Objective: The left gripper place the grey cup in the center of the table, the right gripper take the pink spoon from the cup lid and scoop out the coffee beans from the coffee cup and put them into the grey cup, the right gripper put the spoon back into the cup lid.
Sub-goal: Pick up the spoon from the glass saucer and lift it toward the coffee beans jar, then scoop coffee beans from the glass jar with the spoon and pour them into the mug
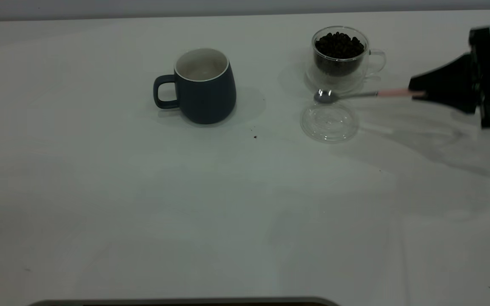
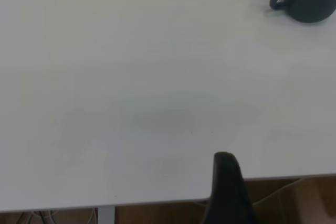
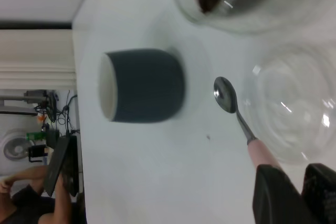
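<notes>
A: Start with the exterior view. What sits on the desk (image 1: 100, 191)?

B: A matt, plain white top with a few dark specks. Left of centre in the upper half stands the grey cup (image 1: 204, 87), upright: a dark blue-grey ceramic mug, swelling toward the base, white inside, its loop handle on the left. In the upper right stands the coffee cup (image 1: 340, 57), clear double-walled glass with a small glass handle on its right side, heaped with dark, glossy coffee beans (image 1: 339, 44).

A: And the lid?

B: The cup lid (image 1: 329, 122) lies flat just below the glass cup, a round clear disc with a raised rim.

A: The spoon?

B: The pink spoon (image 1: 362, 94) is held level between cup and lid, shiny metal bowl to the left, pale pink handle running right into the right gripper (image 1: 419, 94). Its black pointed jaws are closed on the handle's end, at the right edge of the frame.

A: Left wrist view?

B: Mostly bare white desk. The mug shows in the upper right corner. One dark finger of the left gripper (image 2: 227, 182) rises at the bottom edge, over the desk's edge, well apart from the mug; I cannot tell how its jaws stand.

A: Right wrist view?

B: The black jaws at the lower right pinch the pink handle. The polished bowl sits centre-right, between mug and lid. Beans in glass fill the top. A person's arm (image 3: 58, 203) shows at the lower left.
</notes>
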Robot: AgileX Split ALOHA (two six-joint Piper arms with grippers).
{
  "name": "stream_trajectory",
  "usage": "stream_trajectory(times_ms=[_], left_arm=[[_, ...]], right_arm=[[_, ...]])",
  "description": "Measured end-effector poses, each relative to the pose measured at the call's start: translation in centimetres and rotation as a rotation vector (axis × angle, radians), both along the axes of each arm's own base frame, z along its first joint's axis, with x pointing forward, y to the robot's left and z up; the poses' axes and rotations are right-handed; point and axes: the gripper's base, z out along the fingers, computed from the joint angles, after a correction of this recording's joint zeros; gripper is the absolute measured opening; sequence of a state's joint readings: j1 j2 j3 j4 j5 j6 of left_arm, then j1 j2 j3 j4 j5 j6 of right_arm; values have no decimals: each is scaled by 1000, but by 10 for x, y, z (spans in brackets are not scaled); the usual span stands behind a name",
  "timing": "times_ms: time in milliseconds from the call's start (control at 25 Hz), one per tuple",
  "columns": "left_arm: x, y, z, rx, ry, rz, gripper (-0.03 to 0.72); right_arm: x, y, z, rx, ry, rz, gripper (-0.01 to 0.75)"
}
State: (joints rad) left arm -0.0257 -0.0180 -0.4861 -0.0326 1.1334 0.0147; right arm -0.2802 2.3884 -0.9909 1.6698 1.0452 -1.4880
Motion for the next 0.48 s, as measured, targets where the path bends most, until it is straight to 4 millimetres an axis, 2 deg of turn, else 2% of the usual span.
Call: stream_trajectory(times_ms=[240, 480], left_arm=[[0, 0, 0, 0, 0, 0, 565], [0, 0, 0, 0, 0, 0, 565]], right_arm=[[14, -6, 49, -64, -129, -27, 114], [44, -20, 71, -209, -217, -42, 114]])
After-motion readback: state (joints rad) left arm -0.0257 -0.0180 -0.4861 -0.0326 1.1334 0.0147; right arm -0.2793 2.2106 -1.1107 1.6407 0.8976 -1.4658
